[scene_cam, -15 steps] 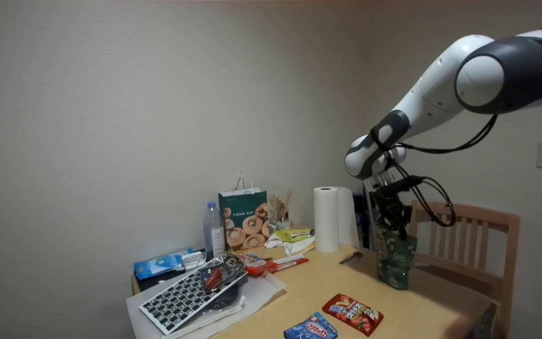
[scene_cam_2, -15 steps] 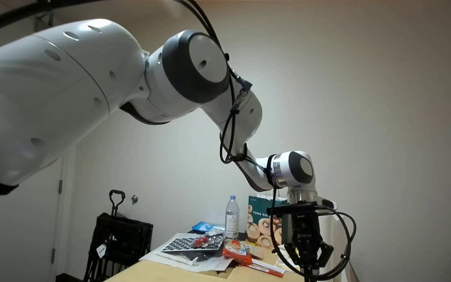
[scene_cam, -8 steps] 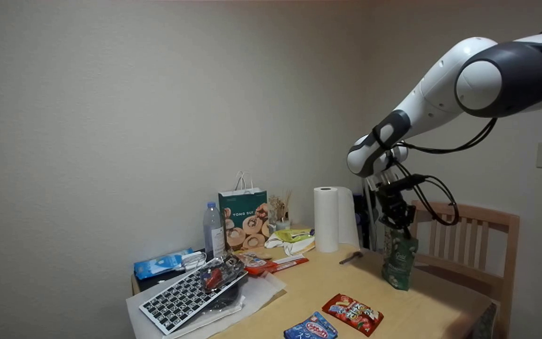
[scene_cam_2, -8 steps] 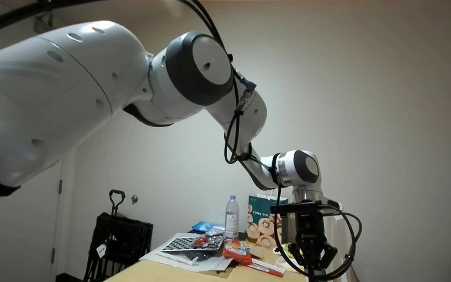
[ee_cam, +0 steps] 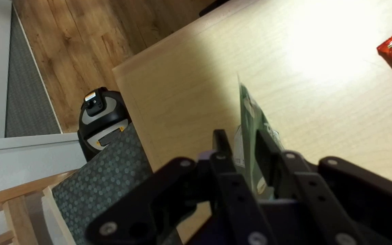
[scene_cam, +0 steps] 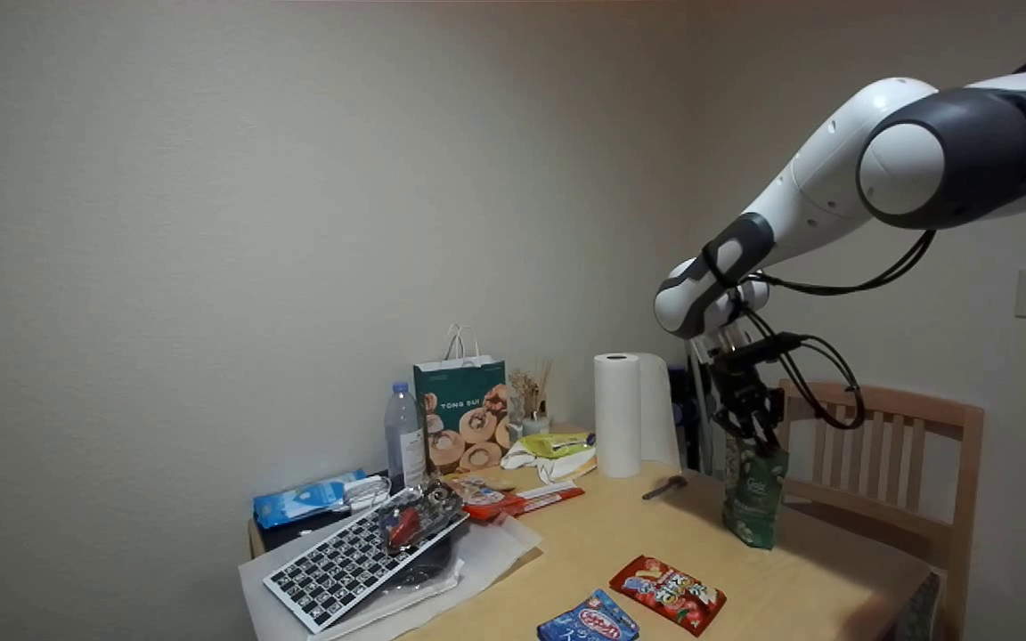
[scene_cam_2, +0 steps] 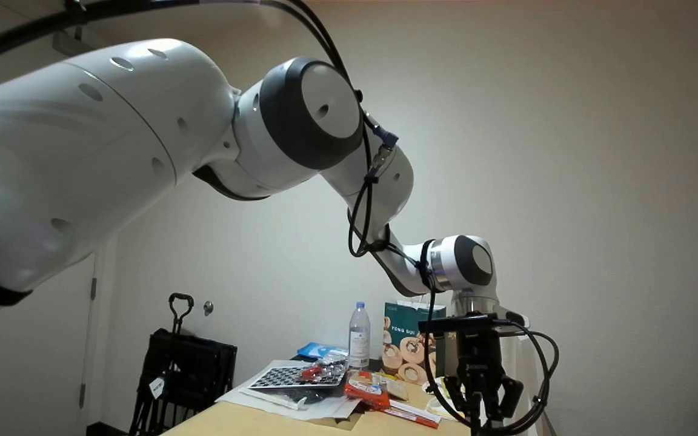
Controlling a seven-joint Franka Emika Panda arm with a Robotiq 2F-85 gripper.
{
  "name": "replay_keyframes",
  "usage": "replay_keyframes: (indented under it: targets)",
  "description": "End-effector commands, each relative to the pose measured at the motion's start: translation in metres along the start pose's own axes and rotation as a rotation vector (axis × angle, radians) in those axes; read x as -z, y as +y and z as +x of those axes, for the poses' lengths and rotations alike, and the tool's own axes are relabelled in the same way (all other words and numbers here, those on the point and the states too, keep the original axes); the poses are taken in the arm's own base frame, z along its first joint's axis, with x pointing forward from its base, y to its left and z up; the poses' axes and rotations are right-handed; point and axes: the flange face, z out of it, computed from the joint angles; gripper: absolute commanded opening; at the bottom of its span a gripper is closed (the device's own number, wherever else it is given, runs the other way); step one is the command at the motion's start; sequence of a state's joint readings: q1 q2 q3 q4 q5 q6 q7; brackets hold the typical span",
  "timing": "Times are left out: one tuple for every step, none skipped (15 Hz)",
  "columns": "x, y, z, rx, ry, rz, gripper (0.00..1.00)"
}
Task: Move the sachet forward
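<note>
Straddling the sachet (scene_cam: 755,500) from above, the pincer (ee_cam: 241,135) is released, jaws parted either side of the thin top edge, near centre in the wrist view; contact I cannot tell. The sachet stands roughly upright on the tabletop (scene_cam: 593,525), right of frame in an exterior view, presumably self-supported, so the jaws could pinch or lift clear.

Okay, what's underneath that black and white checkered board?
White paper and a dark item stick out from under the checkered board in both exterior views; anything farther beneath is covered.
</note>
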State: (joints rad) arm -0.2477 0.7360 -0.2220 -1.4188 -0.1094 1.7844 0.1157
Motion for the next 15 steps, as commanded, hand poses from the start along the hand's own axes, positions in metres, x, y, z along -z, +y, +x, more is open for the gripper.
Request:
replay_keyframes:
  targets:
    - [-0.001, -0.001, 0.009, 0.02, 0.028, -0.006, 0.58]
    - [-0.001, -0.002, 0.011, 0.024, 0.033, -0.004, 0.64]
    - [-0.002, -0.003, 0.013, 0.028, 0.037, -0.003, 0.7]
    - [-0.004, -0.003, 0.015, 0.032, 0.037, -0.002, 0.77]
    - [-0.006, -0.004, 0.018, 0.035, 0.039, -0.001, 0.83]
    - [-0.009, -0.005, 0.021, 0.041, 0.037, -0.002, 0.91]
    - [-0.011, -0.006, 0.024, 0.044, 0.036, -0.005, 0.96]
    - [-0.015, -0.007, 0.027, 0.046, 0.033, -0.009, 0.99]
    - [-0.017, -0.008, 0.029, 0.048, 0.031, -0.011, 1.0]
    - [-0.019, -0.009, 0.032, 0.051, 0.028, -0.011, 1.0]
    - [-0.022, -0.01, 0.034, 0.054, 0.024, -0.013, 1.0]
    - [-0.024, -0.011, 0.036, 0.057, 0.023, -0.015, 0.75]
    - [-0.026, -0.011, 0.038, 0.059, 0.022, -0.019, 0.75]
    - [-0.027, -0.011, 0.039, 0.06, 0.023, -0.019, 0.74]
    - [-0.027, -0.011, 0.04, 0.061, 0.023, -0.013, 0.68]
